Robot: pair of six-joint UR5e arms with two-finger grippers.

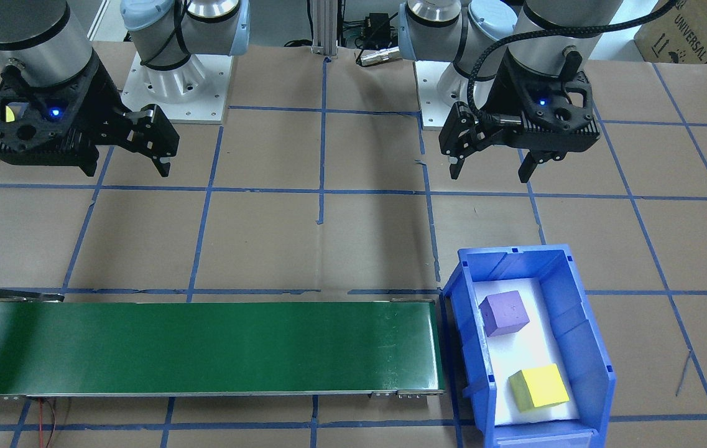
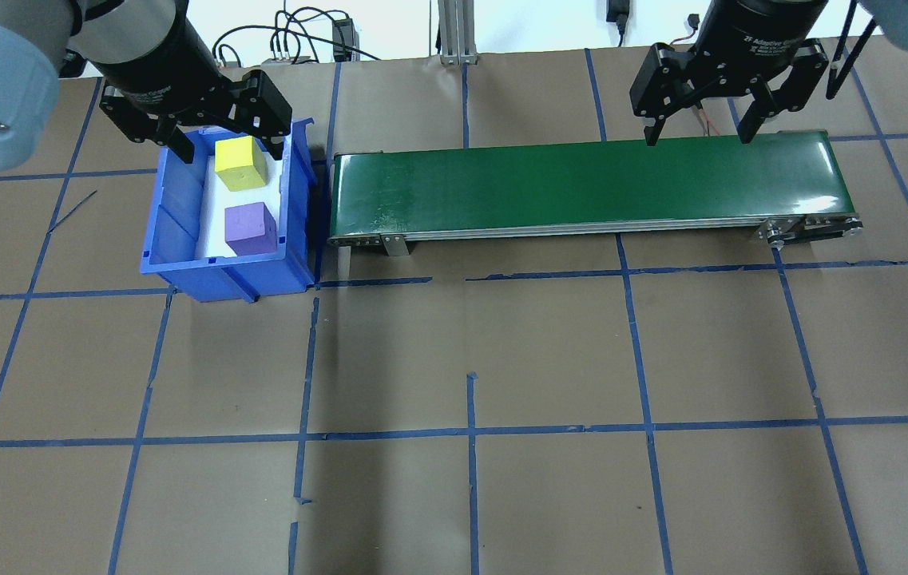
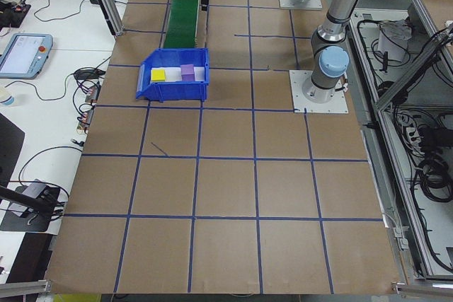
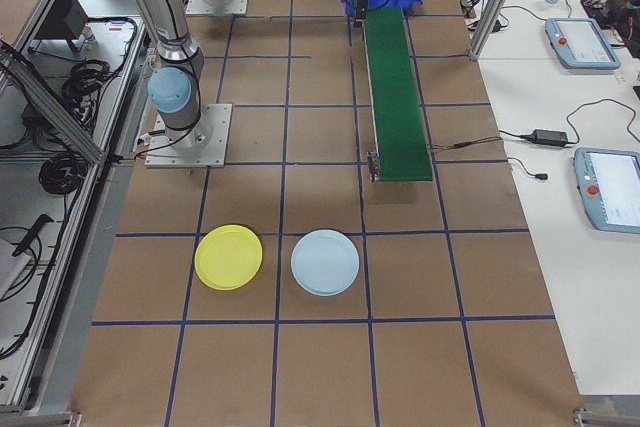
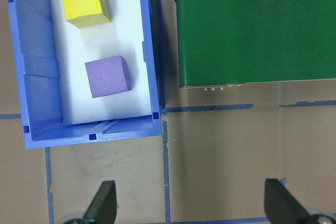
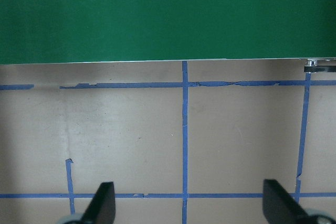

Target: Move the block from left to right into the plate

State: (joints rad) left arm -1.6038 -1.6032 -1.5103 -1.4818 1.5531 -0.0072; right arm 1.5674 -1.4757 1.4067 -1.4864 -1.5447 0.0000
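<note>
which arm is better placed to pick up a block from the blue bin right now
The left. Its open claw hangs by the blue plastic bin holding the yellow foam cube and purple foam cube. The right claw, also open, hangs at the far end of the green conveyor belt.

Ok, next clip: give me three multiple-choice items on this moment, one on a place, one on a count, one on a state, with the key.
1. Where is the purple block?
A. on the green conveyor belt
B. in the blue bin
C. on the yellow plate

2. How many blocks lie in the bin?
A. one
B. two
C. three

3. How does the left gripper stand?
A. open and empty
B. shut on the yellow block
C. shut on the purple block

Key:
1 B, the purple block rests on the bin's white liner.
2 B, only purple and yellow blocks show.
3 A, the left wrist view shows its fingers spread with nothing between.
</note>
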